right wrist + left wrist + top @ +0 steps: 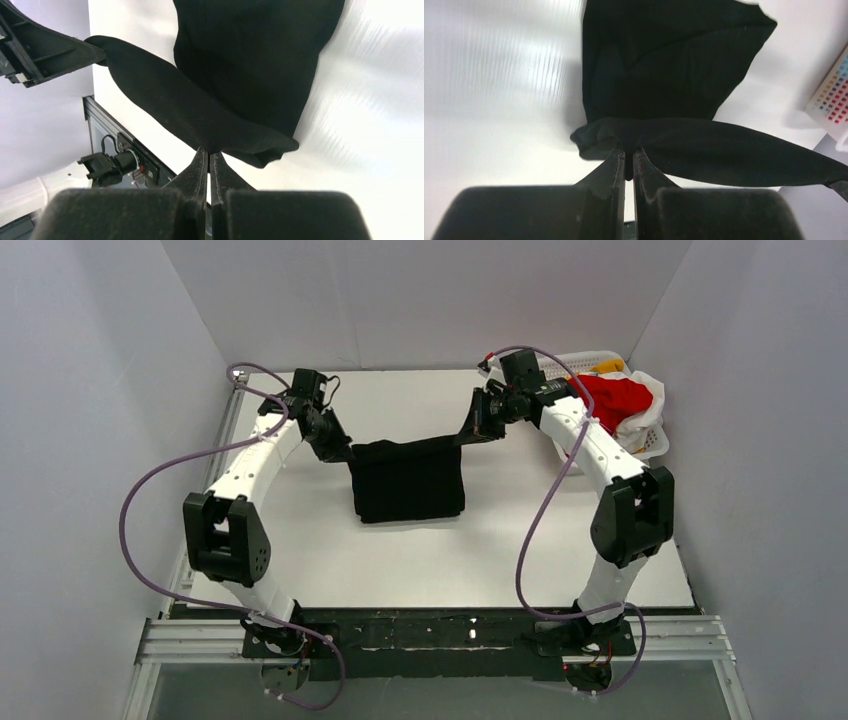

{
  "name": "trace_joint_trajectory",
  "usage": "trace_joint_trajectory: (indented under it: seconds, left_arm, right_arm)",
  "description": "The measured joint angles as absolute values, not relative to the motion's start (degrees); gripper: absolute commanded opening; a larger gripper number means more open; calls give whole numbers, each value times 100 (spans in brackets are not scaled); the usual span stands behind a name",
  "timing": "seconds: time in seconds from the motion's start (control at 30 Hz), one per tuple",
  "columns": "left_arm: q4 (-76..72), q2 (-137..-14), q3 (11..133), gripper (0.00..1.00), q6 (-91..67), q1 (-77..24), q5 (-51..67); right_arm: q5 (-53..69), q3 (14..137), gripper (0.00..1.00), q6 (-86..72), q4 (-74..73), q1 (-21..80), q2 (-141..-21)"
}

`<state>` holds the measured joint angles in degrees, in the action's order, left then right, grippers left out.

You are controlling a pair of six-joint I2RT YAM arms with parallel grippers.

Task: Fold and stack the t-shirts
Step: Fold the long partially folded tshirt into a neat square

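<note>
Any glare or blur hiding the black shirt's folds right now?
Top view: sharp and evenly lit, but the black t-shirt is a flat dark patch. Left wrist: streaky glare on the table beside the cloth; folds faintly visible. Right wrist: similar streaks at right; cloth almost featureless.

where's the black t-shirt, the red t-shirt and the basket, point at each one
black t-shirt (pixel 408 485), top external view, middle of the dark cloth between the arms
red t-shirt (pixel 615 398), top external view, middle of its bunched red cloth
basket (pixel 652 443), top external view, near lattice wall
</note>
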<state>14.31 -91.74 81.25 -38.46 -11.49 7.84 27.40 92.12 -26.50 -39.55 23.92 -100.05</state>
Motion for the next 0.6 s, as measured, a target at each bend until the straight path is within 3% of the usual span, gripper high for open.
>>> trace_joint_trajectory:
  seconds: [0.37,0.53,0.57,0.6]
  left_arm:
    - [1494,-11157,9778,0,-3450,-996,766]
    - [1612,-12158,10571,0,-3341,-991,650]
    - [1621,-12335,10676,7,-3339,-987,609]
    - [1619,-12460,10742,28,-3336,-985,569]
  right_arm:
    - [3201,10510,1,-2646,-3551,1900,-11858]
    - [3273,11030,8,-2635,-3275,1798,-12744]
    - [3271,11277,15,-2613,-3253,1793,-12997]
    - [3275,11548,22,-2598,-3256,1791,-13235]
